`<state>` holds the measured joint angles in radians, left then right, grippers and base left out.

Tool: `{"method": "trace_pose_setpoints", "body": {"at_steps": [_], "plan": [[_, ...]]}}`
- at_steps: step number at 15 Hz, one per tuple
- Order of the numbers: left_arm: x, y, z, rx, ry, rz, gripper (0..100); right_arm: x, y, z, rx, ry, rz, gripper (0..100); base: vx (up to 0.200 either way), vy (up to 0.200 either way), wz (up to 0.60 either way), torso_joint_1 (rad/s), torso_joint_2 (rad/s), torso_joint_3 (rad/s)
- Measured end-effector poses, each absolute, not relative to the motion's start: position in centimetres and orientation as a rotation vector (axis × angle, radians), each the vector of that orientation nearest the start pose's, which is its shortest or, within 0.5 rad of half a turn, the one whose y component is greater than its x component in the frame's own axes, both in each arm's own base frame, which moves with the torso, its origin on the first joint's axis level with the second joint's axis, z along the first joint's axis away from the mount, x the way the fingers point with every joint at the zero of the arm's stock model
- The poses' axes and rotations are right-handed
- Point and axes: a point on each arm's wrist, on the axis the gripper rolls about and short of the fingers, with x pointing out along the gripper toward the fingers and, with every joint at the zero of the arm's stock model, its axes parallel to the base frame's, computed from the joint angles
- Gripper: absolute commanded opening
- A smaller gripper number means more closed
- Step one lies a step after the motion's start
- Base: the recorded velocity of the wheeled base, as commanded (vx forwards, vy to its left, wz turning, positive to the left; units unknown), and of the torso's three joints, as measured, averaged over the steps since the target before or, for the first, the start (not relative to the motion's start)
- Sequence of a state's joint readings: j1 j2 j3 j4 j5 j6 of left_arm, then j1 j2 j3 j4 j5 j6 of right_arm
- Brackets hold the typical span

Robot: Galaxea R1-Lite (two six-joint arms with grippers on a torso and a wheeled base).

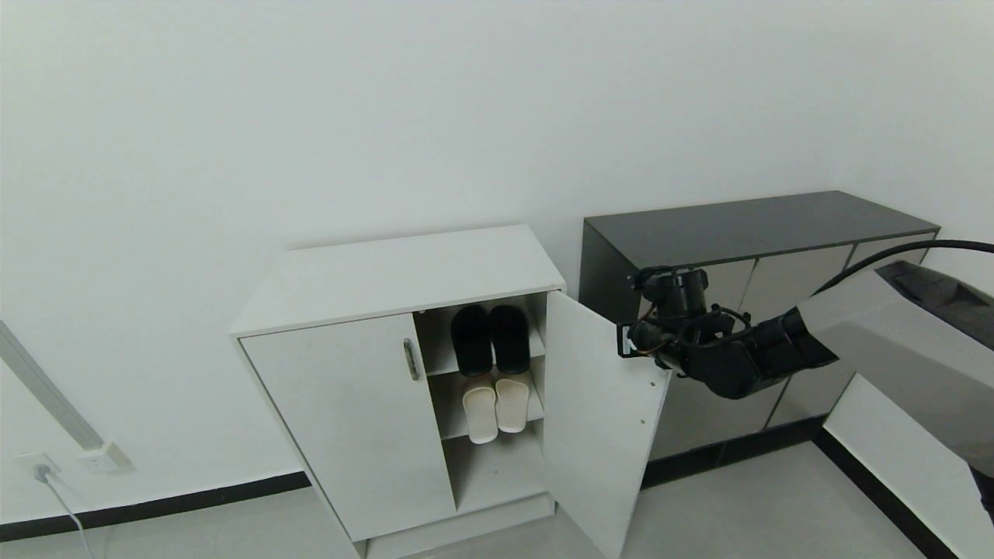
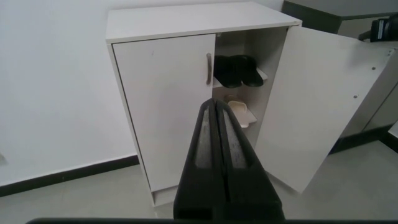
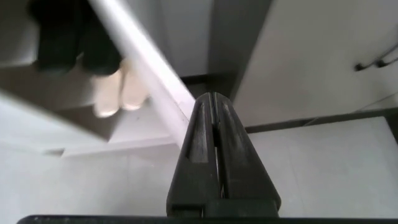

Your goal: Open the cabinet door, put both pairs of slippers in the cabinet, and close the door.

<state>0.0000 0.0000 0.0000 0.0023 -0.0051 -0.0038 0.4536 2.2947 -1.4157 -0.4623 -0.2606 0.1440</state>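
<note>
Both slipper prs [image 1: 505, 369] in cabinet [image 1: 388, 272], closed R gripper [image 1: 623, 340] beside open door [image 1: 598, 419].

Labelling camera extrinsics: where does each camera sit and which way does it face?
Head: up on the robot, looking down at the white cabinet; right gripper by the open door.
Left wrist: faces the cabinet front; left gripper shut in the foreground.
Right wrist: close beside the door's edge; right gripper shut.
Shared: black slippers and cream slippers on shelves, in all three.

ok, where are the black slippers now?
Head view: the black slippers sit on the upper shelf inside the white cabinet, right half, directly above the cream slippers.
</note>
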Motion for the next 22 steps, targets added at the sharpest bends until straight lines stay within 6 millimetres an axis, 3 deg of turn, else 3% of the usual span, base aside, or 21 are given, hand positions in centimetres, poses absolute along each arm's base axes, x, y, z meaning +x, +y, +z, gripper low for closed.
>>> {"method": "trace_pose_setpoints", "body": {"at_steps": [6,9,13,19,22], "plan": [[-2.3,0.0,7.5,-0.004,0.002,-0.005,0,36.9,23.6,11.5,-0.003,0.409,0.281,0,0.0,0.0,0.0,0.0,0.0,0.0],[-2.3,0.0,7.5,-0.004,0.002,-0.005,0,35.0,24.5,11.9,-0.035,0.412,0.35,0,0.0,0.0,0.0,0.0,0.0,0.0],[-2.3,0.0,7.5,-0.004,0.002,-0.005,0,34.1,24.6,12.3,-0.042,0.389,0.384,0,0.0,0.0,0.0,0.0,0.0,0.0],[-2.3,0.0,7.5,-0.004,0.004,-0.004,0,33.3,24.6,12.4,-0.039,0.396,0.427,0,0.0,0.0,0.6,0.006,0.0,0.002],[-2.3,0.0,7.5,-0.004,0.001,-0.004,0,33.1,24.5,12.6,-0.034,0.388,0.441,0,0.0,0.0,0.0,0.0,0.0,0.0]]}}
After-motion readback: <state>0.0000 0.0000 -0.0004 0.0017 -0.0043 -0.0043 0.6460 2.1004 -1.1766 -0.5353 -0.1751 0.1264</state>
